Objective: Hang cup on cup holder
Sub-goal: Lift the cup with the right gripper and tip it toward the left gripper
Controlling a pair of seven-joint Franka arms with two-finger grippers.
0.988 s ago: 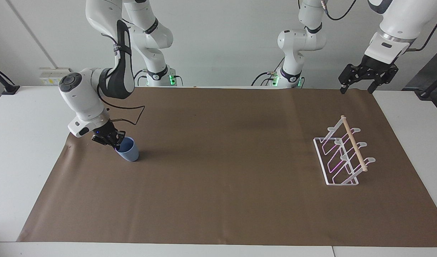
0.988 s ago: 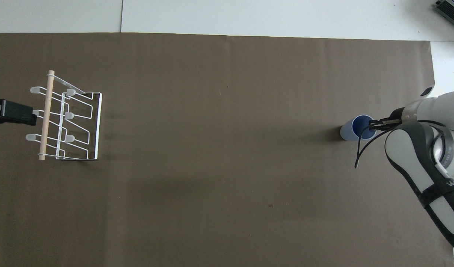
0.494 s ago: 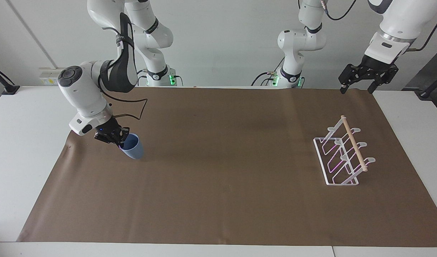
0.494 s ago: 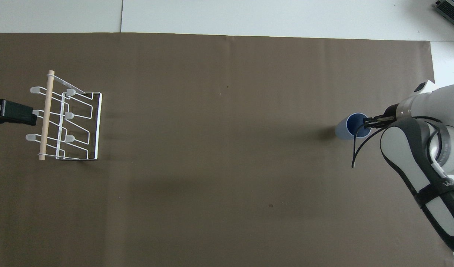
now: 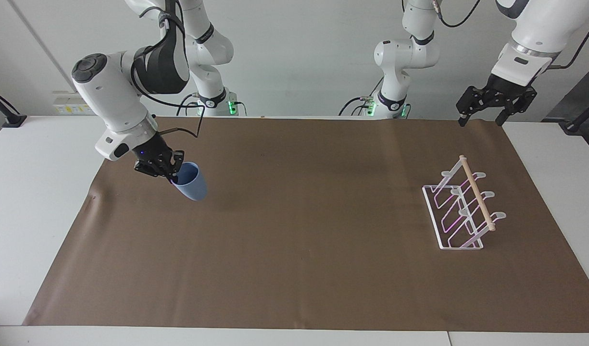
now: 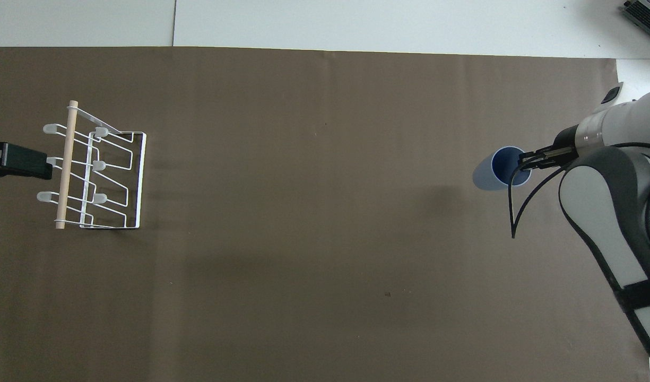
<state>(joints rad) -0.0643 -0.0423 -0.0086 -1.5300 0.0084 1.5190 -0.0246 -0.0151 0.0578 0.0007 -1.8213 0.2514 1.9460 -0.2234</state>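
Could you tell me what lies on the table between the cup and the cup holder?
Nothing: only bare brown paper lies between the cup, held by the right gripper, and the cup holder, clearest overhead.

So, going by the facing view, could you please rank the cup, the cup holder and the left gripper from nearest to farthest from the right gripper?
1. The cup: in the right gripper, pinched at the rim, lifted off the brown mat.
2. The cup holder: on the mat at the left arm's end.
3. The left gripper: waiting, raised over that end's mat edge.
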